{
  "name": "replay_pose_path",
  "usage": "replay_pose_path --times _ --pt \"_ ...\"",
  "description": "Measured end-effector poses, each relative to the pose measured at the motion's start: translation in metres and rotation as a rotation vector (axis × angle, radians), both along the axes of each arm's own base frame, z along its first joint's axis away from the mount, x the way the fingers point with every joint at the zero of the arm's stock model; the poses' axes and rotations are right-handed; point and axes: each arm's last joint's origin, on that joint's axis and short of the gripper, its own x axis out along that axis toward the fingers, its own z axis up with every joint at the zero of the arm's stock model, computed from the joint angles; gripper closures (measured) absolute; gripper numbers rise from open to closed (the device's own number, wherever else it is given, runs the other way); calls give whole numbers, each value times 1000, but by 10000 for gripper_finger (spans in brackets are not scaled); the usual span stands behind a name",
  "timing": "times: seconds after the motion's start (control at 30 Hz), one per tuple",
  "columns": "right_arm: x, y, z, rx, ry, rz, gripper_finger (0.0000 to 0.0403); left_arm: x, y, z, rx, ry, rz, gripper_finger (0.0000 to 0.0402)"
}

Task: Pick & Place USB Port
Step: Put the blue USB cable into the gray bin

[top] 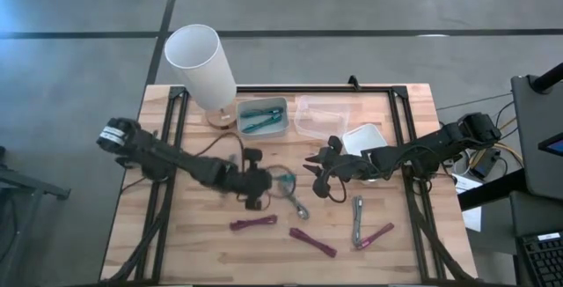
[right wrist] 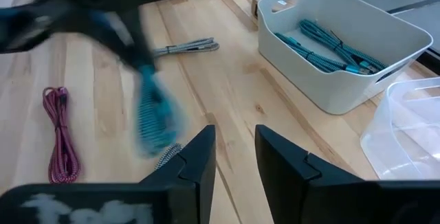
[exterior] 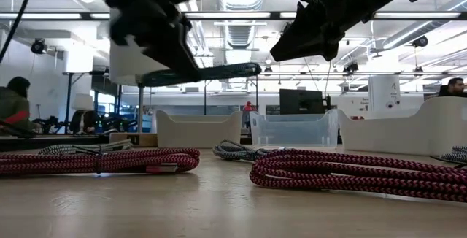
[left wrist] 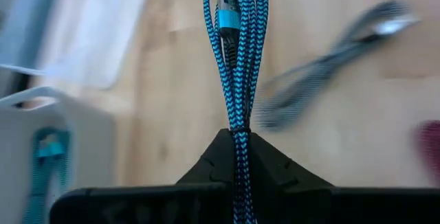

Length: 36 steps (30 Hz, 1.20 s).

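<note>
Teal braided USB cable (top: pixel 283 180), bundled in a loop, hung from the left gripper (top: pixel 260 184) over the middle of the wooden slatted table (top: pixel 202 243) in the high view. The grey bin (top: pixel 263 117) already holding teal cables sat beyond it, near the white cylinder lamp (top: pixel 201 65); the right gripper (top: pixel 320 171) hovered just beside.

In the low view the held cable showed as a level loop well above the tabletop, with magenta braided cables (exterior: pixel 95 161) lying below.

The left wrist view showed the fingers pinched shut on the bundle's waist, both loop ends free.

The right wrist view showed its own fingers (right wrist: pixel 196 165) slightly parted, holding nothing.

Judged from this, carrying well meant keeping the pinch firm, staying clear of the right arm, and releasing only once the whole loop was above the bin's opening.
</note>
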Motion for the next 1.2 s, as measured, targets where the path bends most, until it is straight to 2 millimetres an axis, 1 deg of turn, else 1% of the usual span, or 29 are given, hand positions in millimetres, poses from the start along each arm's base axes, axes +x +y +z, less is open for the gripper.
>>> replay_pose_path --times 0.17,0.3,0.53,0.67,0.8,0.97,1.03,1.2 --pt "0 0 0 0 1 0 303 7 44 0 95 26 96 381" --pt "0 0 0 0 1 0 309 10 78 1 124 32 181 381" --pt "0 0 -1 -1 2 0 311 7 120 2 172 70 255 381" --pt "-1 0 -3 -2 8 -1 306 1 140 -2 175 96 311 381" --pt "-3 -1 -6 -1 17 -3 302 -3 157 -3 162 96 371 381" --pt "-4 -1 -8 -3 24 -3 302 -6 169 -7 145 90 414 381" --pt "-4 -1 -8 -3 23 -3 304 -8 172 -12 141 106 424 381" --pt "-4 -1 -8 -2 21 -4 310 -12 177 -34 105 136 406 381"
